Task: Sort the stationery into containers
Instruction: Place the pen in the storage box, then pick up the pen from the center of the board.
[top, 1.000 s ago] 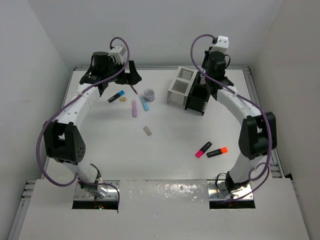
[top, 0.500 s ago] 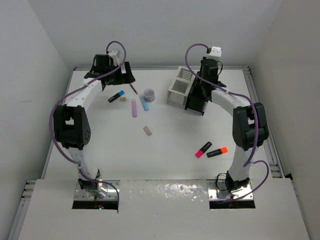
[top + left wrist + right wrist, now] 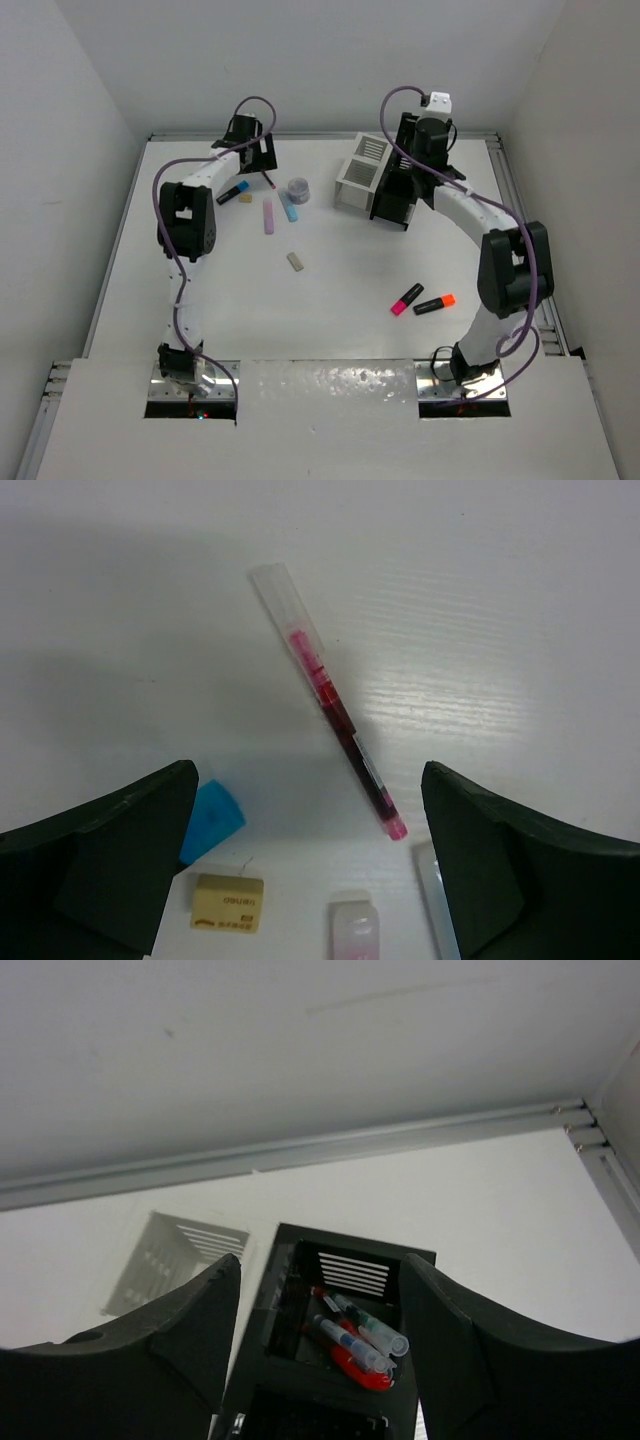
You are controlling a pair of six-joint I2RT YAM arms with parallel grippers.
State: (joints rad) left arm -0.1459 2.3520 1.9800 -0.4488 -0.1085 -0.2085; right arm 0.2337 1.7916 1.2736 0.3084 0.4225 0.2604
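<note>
Two bins, white (image 3: 362, 170) and black (image 3: 396, 200), stand upper right by the table's (image 3: 330, 330) back edge. The right gripper (image 3: 320, 1270), jaws apart and empty, hangs over the black one, which holds several pens (image 3: 350, 1338). The left gripper (image 3: 308, 780), jaws wide, hangs over one red pen (image 3: 330, 705), upper left. Loose on the table: three highlighters (image 3: 407, 298), two sticks (image 3: 268, 216), two erasers (image 3: 295, 261), one round piece (image 3: 297, 187). The centre eraser lies well apart from everything.

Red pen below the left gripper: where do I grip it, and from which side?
Take the red pen at mid-barrel, coming straight down from above with the open left gripper. It lies flat, slanted between the fingers, so a slight wrist turn would probably square them across it. Its lower tip is close to the eraser and pink stick; avoid that end.
</note>
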